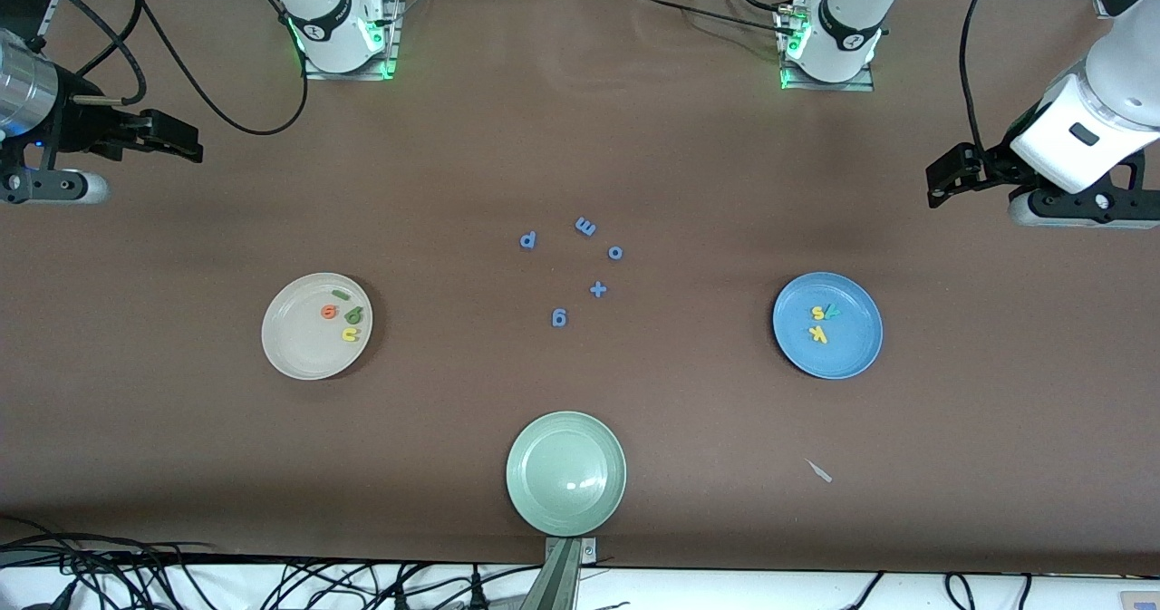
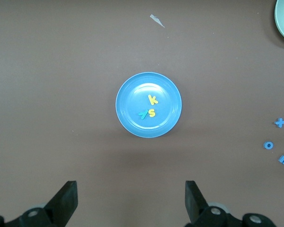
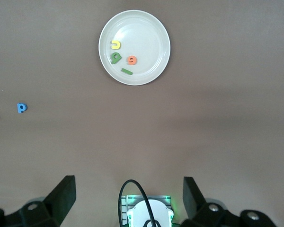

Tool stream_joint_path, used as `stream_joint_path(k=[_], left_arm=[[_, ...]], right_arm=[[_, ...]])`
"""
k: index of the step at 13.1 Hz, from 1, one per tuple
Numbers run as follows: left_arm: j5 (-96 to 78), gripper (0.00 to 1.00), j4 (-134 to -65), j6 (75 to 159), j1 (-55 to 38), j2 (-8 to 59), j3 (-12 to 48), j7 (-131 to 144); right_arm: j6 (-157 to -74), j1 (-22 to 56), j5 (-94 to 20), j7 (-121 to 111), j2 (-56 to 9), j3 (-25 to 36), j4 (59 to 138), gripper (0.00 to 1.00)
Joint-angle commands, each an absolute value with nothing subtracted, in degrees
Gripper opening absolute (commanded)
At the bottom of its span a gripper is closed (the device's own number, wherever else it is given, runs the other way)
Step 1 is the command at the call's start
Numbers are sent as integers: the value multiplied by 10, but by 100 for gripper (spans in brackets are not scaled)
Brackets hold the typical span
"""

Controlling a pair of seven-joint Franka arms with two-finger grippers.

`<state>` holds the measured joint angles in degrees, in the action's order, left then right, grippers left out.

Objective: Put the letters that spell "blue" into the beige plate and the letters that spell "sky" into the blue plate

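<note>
The beige plate (image 1: 292,345) lies toward the right arm's end of the table and holds the orange "e" (image 1: 329,312), green "b" (image 1: 353,315), green "l" (image 1: 341,295) and yellow "u" (image 1: 350,334). Toward the left arm's end, the blue plate (image 1: 854,349) holds the yellow "s" (image 1: 817,312), teal "y" (image 1: 831,312) and yellow "k" (image 1: 818,334). My right gripper (image 1: 186,143) hangs open and empty over bare table, high and well back from the beige plate (image 3: 151,33). My left gripper (image 1: 942,184) is likewise open and empty, well back from the blue plate (image 2: 130,92).
A pale green plate (image 1: 524,501) sits near the front camera's edge at mid-table. Several all-blue letters lie loose in the middle, among them a "p" (image 1: 528,240), an "m" (image 1: 585,227) and an "o" (image 1: 615,252). A small white scrap (image 1: 818,470) lies nearer the camera than the blue plate.
</note>
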<state>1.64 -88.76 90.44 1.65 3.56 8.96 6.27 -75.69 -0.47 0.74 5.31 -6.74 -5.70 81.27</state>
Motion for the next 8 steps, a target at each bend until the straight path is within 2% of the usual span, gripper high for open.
stream_joint_path(k=[1, 5, 8], left_arm=[[9, 100, -882, 895, 21, 32, 92, 54], [9, 100, -882, 895, 21, 32, 92, 54], [10, 100, -882, 895, 21, 32, 93, 54]], right_arm=[[-758, -10, 27, 21, -69, -58, 808, 100], [-823, -11, 21, 24, -93, -58, 815, 100], [-825, -11, 22, 26, -99, -59, 812, 100]])
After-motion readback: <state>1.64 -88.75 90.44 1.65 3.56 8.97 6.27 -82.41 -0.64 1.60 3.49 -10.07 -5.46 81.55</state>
